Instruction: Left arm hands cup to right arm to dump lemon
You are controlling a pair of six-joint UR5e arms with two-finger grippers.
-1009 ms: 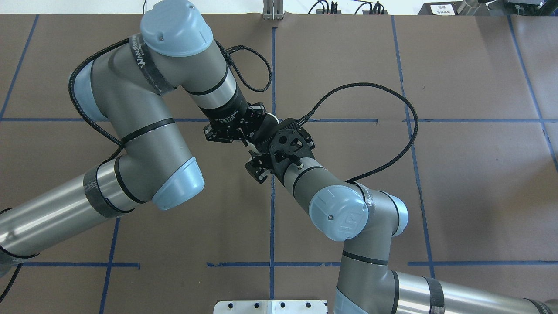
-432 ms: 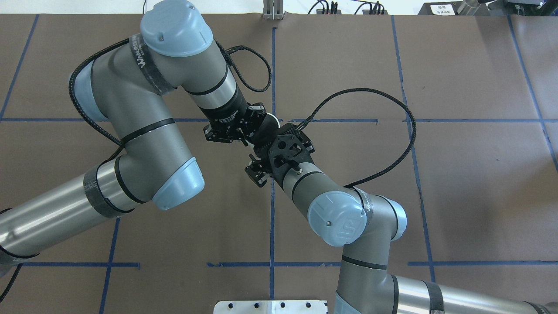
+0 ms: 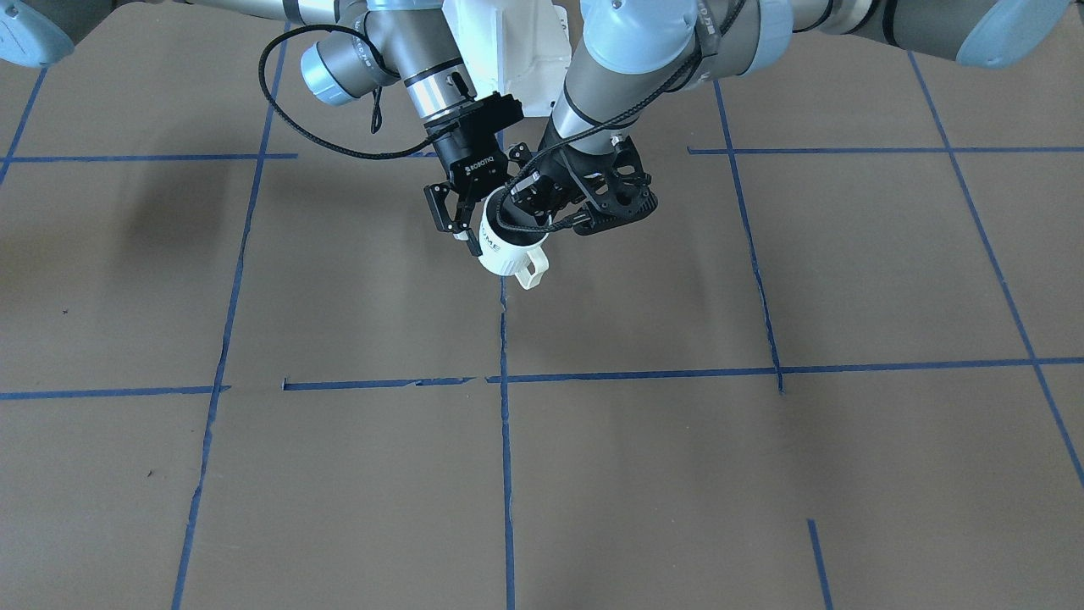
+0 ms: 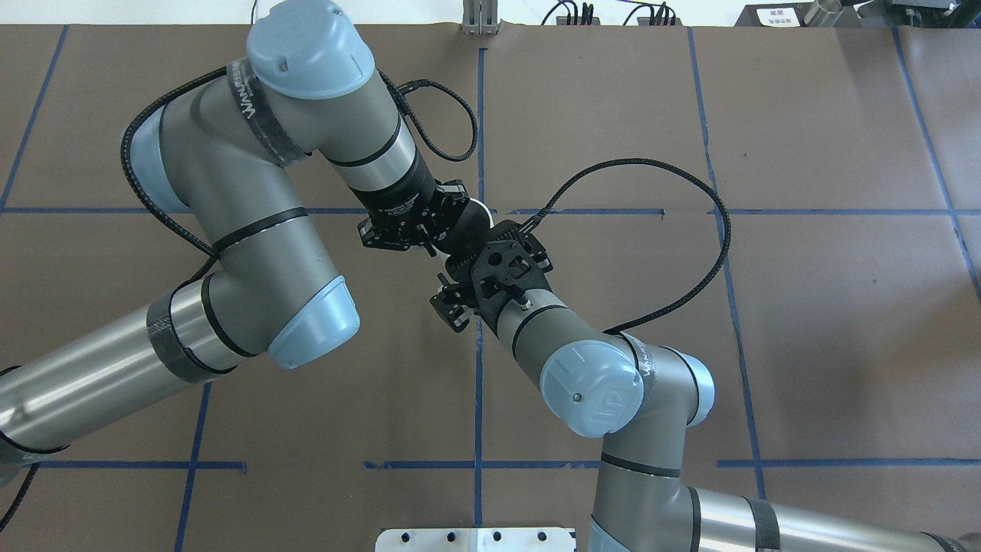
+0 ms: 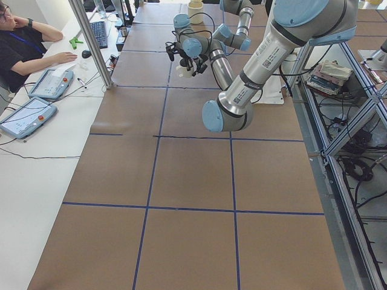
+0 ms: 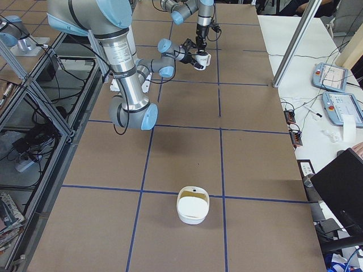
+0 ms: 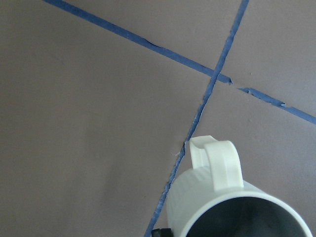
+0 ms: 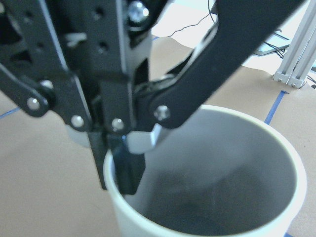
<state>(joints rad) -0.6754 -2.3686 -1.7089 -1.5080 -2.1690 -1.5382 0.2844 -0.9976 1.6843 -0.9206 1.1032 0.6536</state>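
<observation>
The white cup (image 3: 506, 248) hangs tilted above the table's middle, handle pointing away from the robot. My left gripper (image 3: 532, 202) is shut on its rim; in the right wrist view one of the left fingers (image 8: 124, 170) reaches inside the cup (image 8: 207, 163) and a pad presses the rim. My right gripper (image 3: 472, 227), lettered ROBOTIQ, stands open right beside the cup's body, one finger (image 4: 449, 308) sticking out sideways. I cannot tell whether it touches the cup. The left wrist view shows the cup's handle and rim (image 7: 217, 168) over the taped table. The lemon is out of view; the cup's inside looks plain grey.
A white bowl (image 6: 193, 207) sits on the brown table far off toward the robot's right end. Blue tape lines (image 3: 505, 379) cross the surface. A person (image 5: 18, 39) sits at a side desk with tablets beyond the table's far edge.
The right arm has shifted slightly toward the robot's base and to the left, its gripper sliding along the cup. The left arm and the cup have stayed put.
</observation>
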